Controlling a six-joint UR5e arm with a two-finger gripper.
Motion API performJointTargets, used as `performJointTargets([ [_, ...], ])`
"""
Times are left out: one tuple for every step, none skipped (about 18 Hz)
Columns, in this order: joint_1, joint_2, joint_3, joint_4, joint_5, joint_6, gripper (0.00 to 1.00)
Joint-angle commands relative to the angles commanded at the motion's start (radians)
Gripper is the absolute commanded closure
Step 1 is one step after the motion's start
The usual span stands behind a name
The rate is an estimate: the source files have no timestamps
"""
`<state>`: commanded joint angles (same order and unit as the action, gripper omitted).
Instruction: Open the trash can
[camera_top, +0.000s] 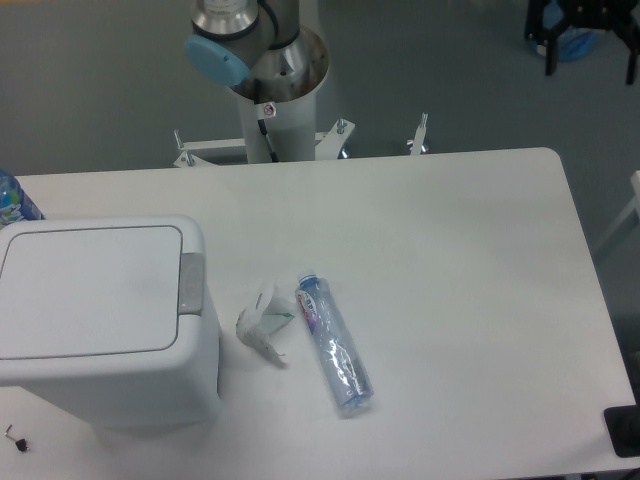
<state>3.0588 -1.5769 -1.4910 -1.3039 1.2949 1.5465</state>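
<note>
The trash can (100, 320) stood at about eight o'clock on the table (450, 260), against its left edge, and it was by far the biggest thing there. Its flat lid (90, 290) lay fully down, level with the rim all around, so the can was closed. The grey push-button tab (192, 283) sat on the right side of the rim, and nothing touched it.

Of the robot I saw the arm base (262, 60) on its pedestal at twelve o'clock, behind the far edge of the table, and the claw at the top right corner of the view. The claw itself was wide open, and it held nothing. No part of the arm was near the can.

Just beside the can, toward the centre of the table, lay a crumpled white wrapper (260, 320), and next to it a clear plastic bottle (333, 342) on its side. At nine o'clock, behind the can, a blue bottle top (12, 202) looked out at the edge of the view.

In my judgement the task was not yet started in any visible way. All the work was left: to bring the claw over the can, to press the tab, and to let the lid rise.
</note>
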Motion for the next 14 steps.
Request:
performJointTargets([
  [-0.003,-0.002,0.000,0.002,-0.020,-0.040,0.00],
  [-0.009,-0.002,0.000,0.003,-0.032,-0.084,0.00],
  [-0.020,-0.002,0.002,0.009,-0.037,-0.133,0.00],
  [-0.040,0.000,0.000,0.032,-0.037,-0.187,0.00],
  [-0.063,0.000,-0.002,0.055,-0.037,-0.251,0.00],
  [-0.087,-0.002,-0.002,0.067,-0.037,-0.325,0.00],
  [-0.107,-0.005,-0.002,0.077,-0.036,-0.392,0.00],
  [-0.126,-0.006,-0.002,0.087,-0.034,-0.451,0.00],
  [-0.142,-0.008,-0.002,0.095,-0.034,-0.500,0.00],
  [-0.159,-0.011,-0.002,0.107,-0.034,-0.546,0.00],
  [-0.179,-0.014,-0.002,0.121,-0.032,-0.587,0.00],
  [-0.199,-0.020,-0.002,0.130,-0.032,-0.624,0.00],
  [-0.218,-0.021,-0.002,0.133,-0.032,-0.660,0.00],
  [-0.239,-0.021,-0.003,0.133,-0.031,-0.695,0.00],
])
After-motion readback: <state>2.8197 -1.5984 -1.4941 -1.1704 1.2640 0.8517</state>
